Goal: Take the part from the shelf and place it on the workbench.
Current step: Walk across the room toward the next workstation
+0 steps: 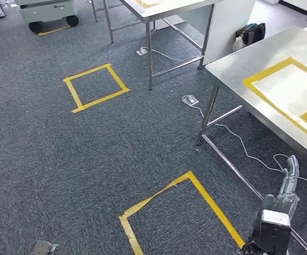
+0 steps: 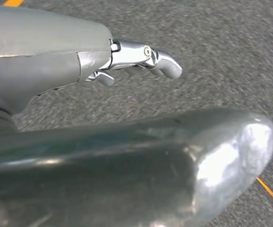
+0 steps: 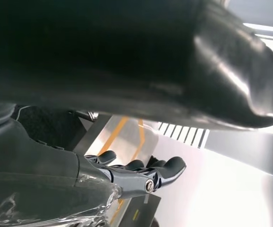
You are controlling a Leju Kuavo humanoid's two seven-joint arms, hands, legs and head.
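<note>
A: Head view first. How much open room?

B: Grey carpet [image 1: 43, 159] fills the left and centre. A yellow tape square [image 1: 95, 87] lies upper left, a larger tape outline [image 1: 184, 212] at lower centre. The steel workbench [image 1: 240, 69] cuts in from the right edge, its near edge running diagonally; yellow tape marks a rectangle [image 1: 280, 87] on its top. A second steel table [image 1: 160, 13] stands at top centre, a wheeled cart [image 1: 49, 13] at upper left.

A: Anything in the way?

B: White cables [image 1: 240, 143] trail under the workbench, by its legs. The right hand [image 1: 278, 212] rises at lower right, just beside the bench edge, fingers extended, holding nothing.

A: Left wrist view?

B: The left hand [image 2: 138, 59] hangs above carpet, fingers [image 2: 163, 66] straight and apart from the thumb [image 2: 199, 161], empty.

A: Right wrist view?

B: Dark fingers [image 3: 153, 172] stretched out, nothing in them, over the bright benchtop [image 3: 213, 189] with its yellow tape.

A: The part?

B: I cannot tell where it is.
</note>
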